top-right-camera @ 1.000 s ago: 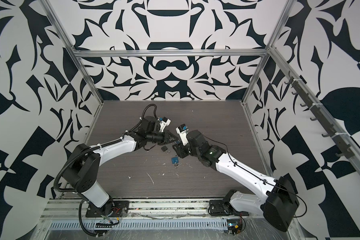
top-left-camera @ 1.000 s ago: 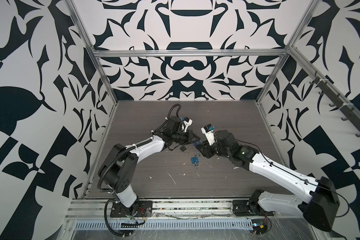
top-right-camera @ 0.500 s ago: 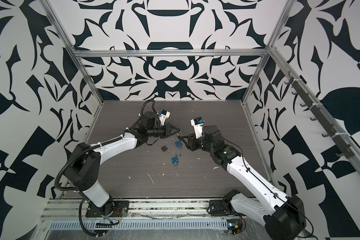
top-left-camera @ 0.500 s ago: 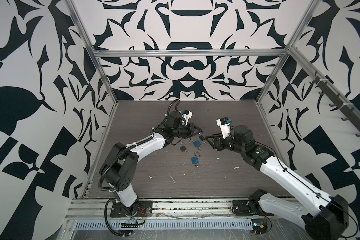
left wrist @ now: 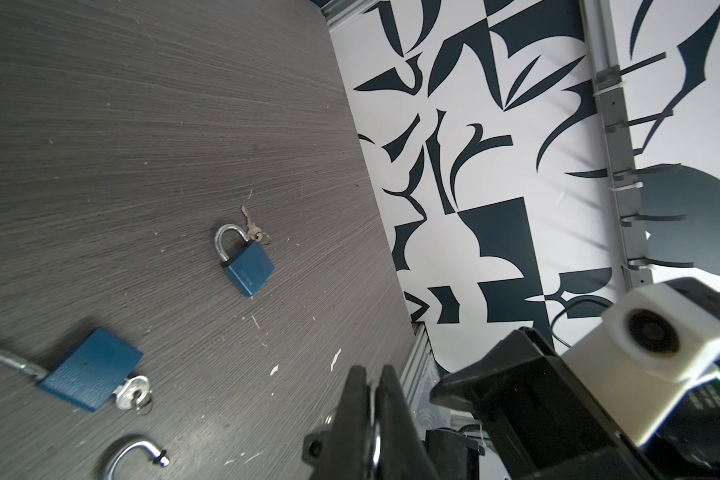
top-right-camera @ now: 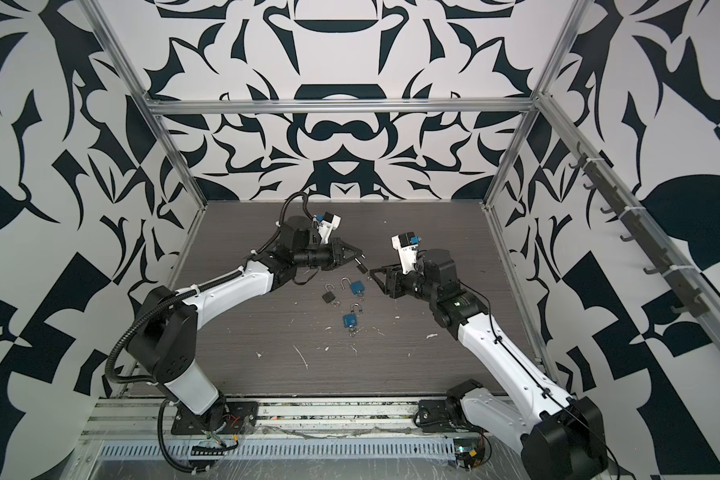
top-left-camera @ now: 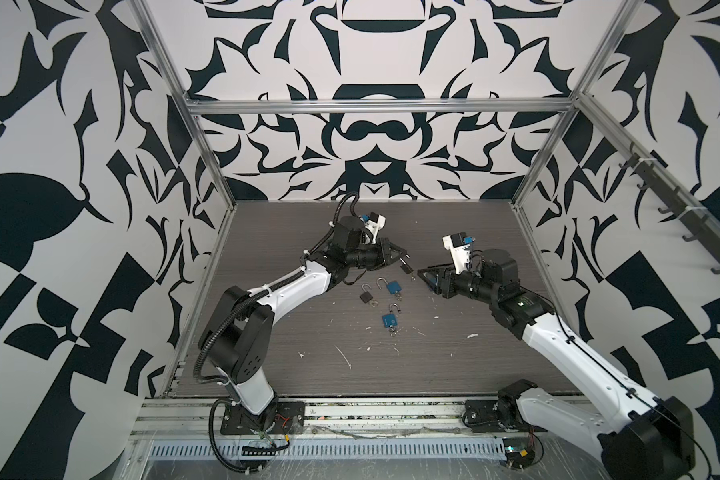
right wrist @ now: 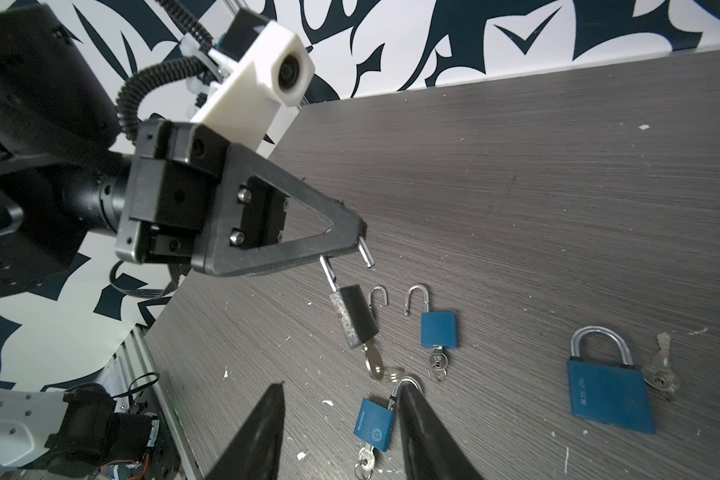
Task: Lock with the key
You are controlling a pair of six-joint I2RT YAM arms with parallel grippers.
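My left gripper (top-left-camera: 404, 254) (right wrist: 352, 245) is shut on the shackle of a small black padlock (right wrist: 355, 320) (top-left-camera: 406, 268), which hangs from it above the table. A silver key (right wrist: 373, 365) on a ring sticks out of the padlock's underside. In the left wrist view the two fingers (left wrist: 358, 399) press together on the shackle's metal. To the right of the padlock my right gripper (top-left-camera: 427, 277) (right wrist: 341, 386) points at it. It is open and apart from the padlock, with the key ring just beyond its fingertips.
On the table below lie a black padlock (top-left-camera: 366, 296) and two blue padlocks (top-left-camera: 393, 286) (top-left-camera: 389, 320) with open shackles and keys in them. A larger blue padlock (right wrist: 609, 392) (left wrist: 248, 266), shackle shut, has a key beside it. White specks dot the grey table (top-left-camera: 350, 374).
My right gripper has drawn back to the right, away from the left one, and its jaws have narrowed slightly. The left gripper, still holding the black padlock, has shifted a little up and back.
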